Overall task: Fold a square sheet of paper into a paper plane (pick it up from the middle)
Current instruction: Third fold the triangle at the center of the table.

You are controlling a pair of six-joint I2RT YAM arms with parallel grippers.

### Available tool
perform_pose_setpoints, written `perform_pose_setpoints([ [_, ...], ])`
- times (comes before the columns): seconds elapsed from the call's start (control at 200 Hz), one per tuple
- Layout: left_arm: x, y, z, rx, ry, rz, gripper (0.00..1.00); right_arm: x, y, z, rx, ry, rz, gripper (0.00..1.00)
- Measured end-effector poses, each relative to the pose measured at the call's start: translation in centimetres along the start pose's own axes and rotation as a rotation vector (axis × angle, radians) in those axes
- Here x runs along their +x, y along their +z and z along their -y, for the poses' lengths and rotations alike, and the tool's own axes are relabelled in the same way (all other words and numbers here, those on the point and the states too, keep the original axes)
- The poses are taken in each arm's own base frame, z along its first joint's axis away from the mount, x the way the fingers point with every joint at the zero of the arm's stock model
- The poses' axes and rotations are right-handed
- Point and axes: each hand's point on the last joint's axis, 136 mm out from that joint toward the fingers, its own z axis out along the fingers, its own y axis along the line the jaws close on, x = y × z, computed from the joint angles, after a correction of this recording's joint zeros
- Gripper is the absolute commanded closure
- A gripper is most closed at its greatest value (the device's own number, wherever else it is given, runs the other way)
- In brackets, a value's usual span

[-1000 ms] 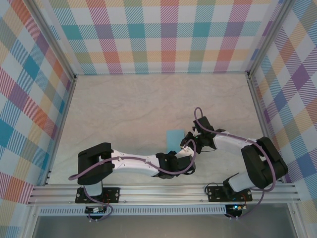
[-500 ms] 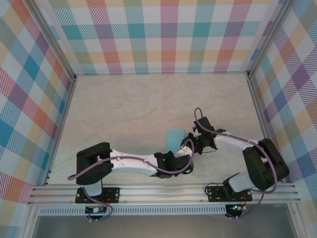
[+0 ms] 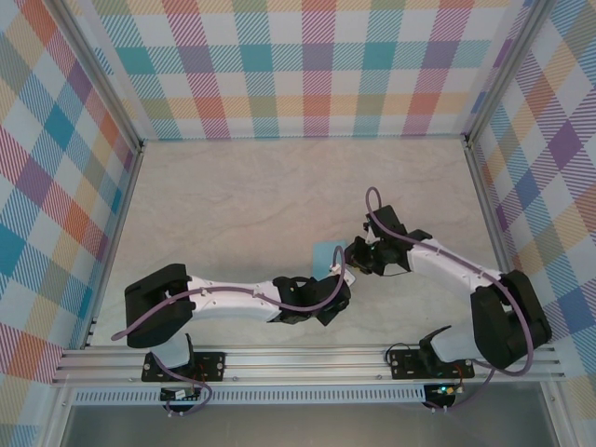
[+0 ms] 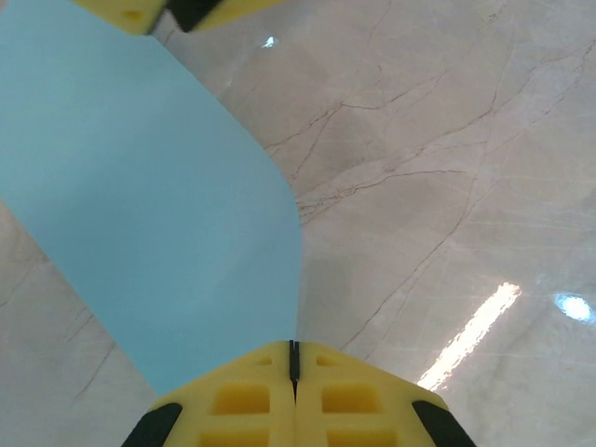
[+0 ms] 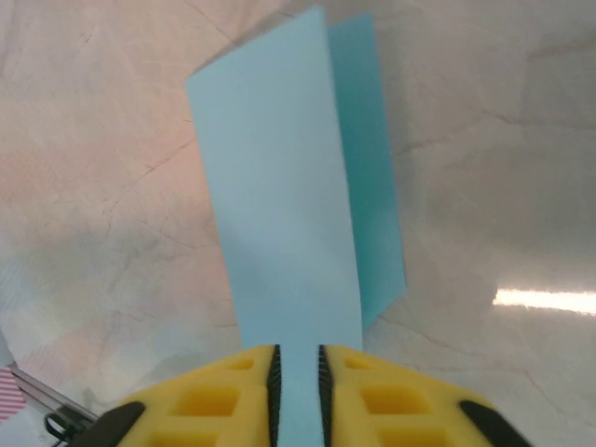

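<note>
Only your left gripper held the square sheet of paper (image 5: pixel 279 214) near the middle of the marble table (image 3: pixel 233 196), where it appeared lifted and bowed into a loose fold. Your left gripper (image 4: pixel 292 346) had its yellow fingers pressed tight on one edge, and your right gripper (image 5: pixel 296 352) was over the paper with a narrow gap between its fingers. To fold well from there, you needed, by my judgement, to bring the edges level and square before pressing the crease, with both grips firm so the thin sheet could not skew.
</note>
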Motion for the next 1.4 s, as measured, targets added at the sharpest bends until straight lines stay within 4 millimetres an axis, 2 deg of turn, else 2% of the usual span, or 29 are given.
perform_pose_setpoints([
  [0.115, 0.3, 0.1, 0.1, 0.015, -0.004, -0.012, 1.0, -1.0, 1.7, -1.2, -0.003, -0.044, -0.062, 0.94],
  [0.22, 0.2, 0.2, 0.0, 0.027, -0.013, -0.017, 1.0, -1.7, 3.5, -1.6, 0.008, -0.079, -0.118, 0.94],
  [0.55, 0.3, 0.5, -1.0, 0.072, -0.071, -0.031, 1.0, -1.1, 6.4, 0.9, 0.11, -0.153, -0.239, 0.93],
  [0.99, -0.2, 1.4, -3.7, 0.141, -0.188, -0.058, 1.0, -1.3, 6.7, 0.9, 0.141, -0.231, -0.263, 0.92],
  [1.4, -0.2, 2.0, -4.8, 0.189, -0.244, -0.062, 1.0, -1.3, 6.7, 0.9, 0.152, -0.238, -0.269, 0.92],
])
